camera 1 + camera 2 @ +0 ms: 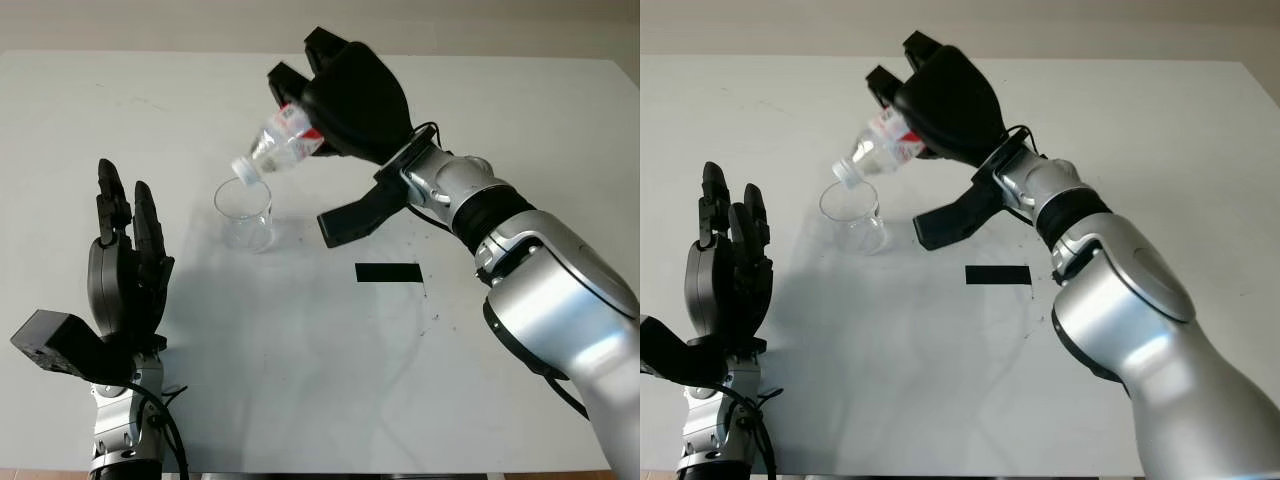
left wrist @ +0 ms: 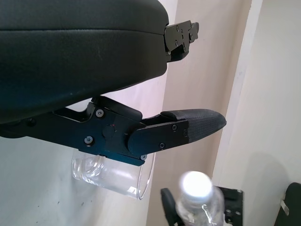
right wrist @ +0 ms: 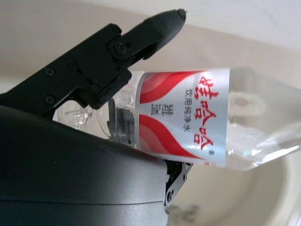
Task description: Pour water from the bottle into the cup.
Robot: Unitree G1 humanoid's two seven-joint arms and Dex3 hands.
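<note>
R hand (image 1: pixel 350 95) is up over the far-centre of the white table (image 1: pixel 520 110), fingers wrapped round the body of 1 clear plastic bottle (image 1: pixel 283 140) w/ a red-and-white label. Bottle is clamped betw. the fingers on top and the palm shell; the wrist camera sticks out low, off the bottle, pointing toward the cup side. In the R wrist view the label sits right against the palm shell, one fingertip (image 3: pixel 162 22) lying over the bottle's upper edge.

Bottle's long axis is tilted: base up inside the hand, neck slanting down and toward the robot's L. White mouth end (image 1: pixel 245 169) is the lowest pt, sitting just above the rim of the cup, at its far edge. Can't tell if water is running.

1 cup (image 1: pixel 245 215): clear, upright, on the table directly below and to the L of the R hand, apart from the wrist camera. 1 black rectangular patch (image 1: pixel 388 272) lies flat on the table, nearer the robot than the cup and to its R, under the R forearm.

L hand (image 1: pixel 125 255) is open, holding nothing, raised at near-L, fingers pointing away from the robot, well apart from the cup. In the L wrist view the cup (image 2: pixel 113 172) and bottle mouth (image 2: pixel 195 186) show beyond its finger.
</note>
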